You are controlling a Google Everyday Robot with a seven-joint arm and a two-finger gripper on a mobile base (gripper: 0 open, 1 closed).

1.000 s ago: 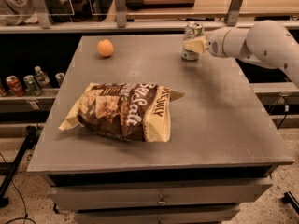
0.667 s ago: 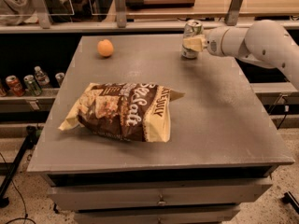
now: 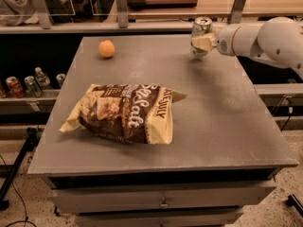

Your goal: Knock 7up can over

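The 7up can [image 3: 201,26], small and silver-white with a shiny top, is held just above the far right of the grey table [image 3: 222,112] and leans slightly. My gripper [image 3: 203,43] reaches in from the right on the white arm [image 3: 265,39]. Its cream-coloured tip is against the can's lower front and hides part of the can.
A large brown and cream chip bag [image 3: 125,112] lies in the middle of the table. An orange [image 3: 106,48] sits at the far left. Several cans and small bottles [image 3: 26,85] stand on a low shelf to the left. A rail and posts [image 3: 121,6] run behind the table.
The gripper has moved a little to the right and away along the table's far edge. The can has shifted with it and now leans slightly.
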